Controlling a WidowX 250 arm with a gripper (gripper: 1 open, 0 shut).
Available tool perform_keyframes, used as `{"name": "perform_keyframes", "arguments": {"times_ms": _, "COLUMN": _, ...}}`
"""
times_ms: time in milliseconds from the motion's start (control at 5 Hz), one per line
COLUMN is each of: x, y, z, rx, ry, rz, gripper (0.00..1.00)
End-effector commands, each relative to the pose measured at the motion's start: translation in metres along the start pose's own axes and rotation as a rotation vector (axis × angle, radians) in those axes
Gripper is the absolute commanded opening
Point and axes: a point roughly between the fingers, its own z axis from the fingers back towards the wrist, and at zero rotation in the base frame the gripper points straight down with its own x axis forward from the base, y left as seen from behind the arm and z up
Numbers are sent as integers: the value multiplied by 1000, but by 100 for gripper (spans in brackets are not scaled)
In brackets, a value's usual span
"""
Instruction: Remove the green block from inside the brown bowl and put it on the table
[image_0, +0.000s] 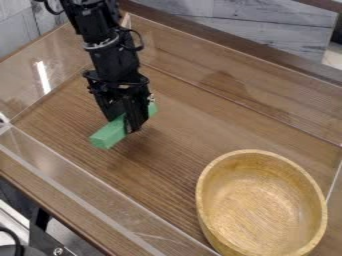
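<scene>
The gripper (128, 124) points steeply down with its jaws clenched on the green block (112, 131), whose lower end rests on or sits just above the table (201, 110) (contact is hard to judge) toward the left edge. The brown bowl (262, 205) sits well apart, near the front right corner.

The block (116, 128) sits left of the frame's centre, under the end effector (126, 122), which comes down from the upper left and is closed on it. The block's lower end seems to touch the desk (201, 110), though the arm hides the middle. The bowl (262, 205) rests on the desk at lower right, well apart from the block. Walls (80, 215) line the desk's edges.
</scene>
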Motion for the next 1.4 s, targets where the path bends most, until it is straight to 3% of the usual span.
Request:
{"name": "perform_keyframes", "arguments": {"times_ms": 0, "x": 13, "y": 0, "z": 12, "rx": 20, "ry": -49, "rz": -17, "gripper": 0}}
{"name": "perform_keyframes", "arguments": {"times_ms": 1200, "x": 20, "y": -4, "z": 8, "rx": -1, "ry": -12, "rz": -13, "gripper": 0}}
